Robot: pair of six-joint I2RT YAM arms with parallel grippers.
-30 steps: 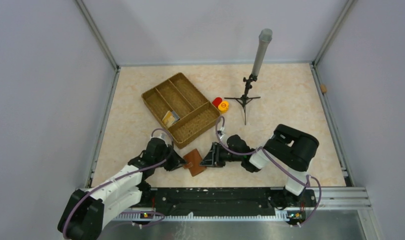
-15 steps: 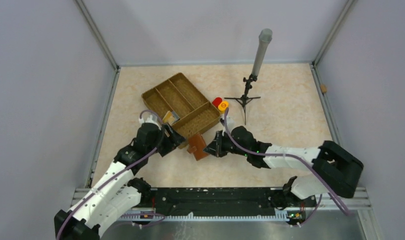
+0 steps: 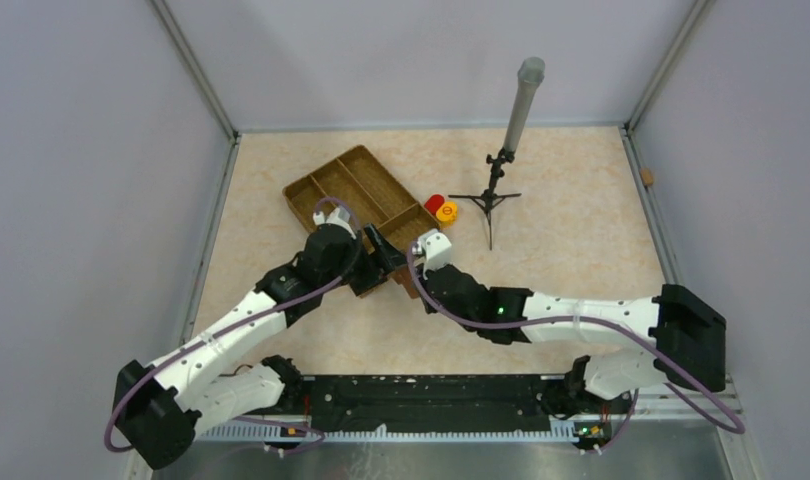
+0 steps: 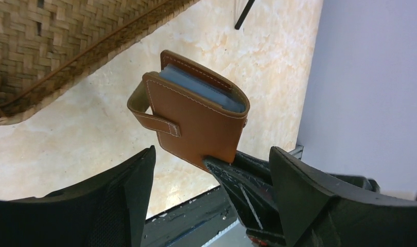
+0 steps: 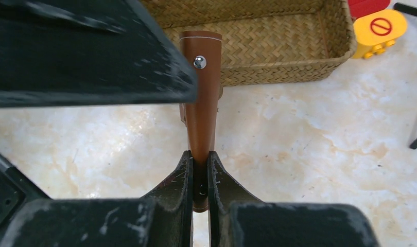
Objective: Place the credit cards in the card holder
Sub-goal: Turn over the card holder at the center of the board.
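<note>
The card holder [image 4: 196, 118] is a reddish-brown wallet with a strap. It hangs above the table, nearly closed. My right gripper [image 5: 199, 170] is shut on its lower edge, and it shows edge-on in the right wrist view [image 5: 200, 103]. Pale blue-grey sheets [image 4: 201, 87] show between its covers; I cannot tell if they are cards. My left gripper [image 4: 211, 154] is open and empty, its fingers just short of the wallet on either side. In the top view the left gripper [image 3: 381, 250] and right gripper [image 3: 418, 272] meet at the tray's near corner. The yellowish card is hidden.
The divided wicker tray [image 3: 326, 185] lies just behind both grippers and shows in the right wrist view [image 5: 278, 46]. Red and yellow caps [image 3: 441, 208] sit to its right. A black tripod with a grey tube [image 3: 493, 195] stands further right. Grey walls enclose the table.
The right gripper took the wallet off the table and carried it away from the bases to the tray's near corner. The left arm reached forward beside it, covering part of the tray.
</note>
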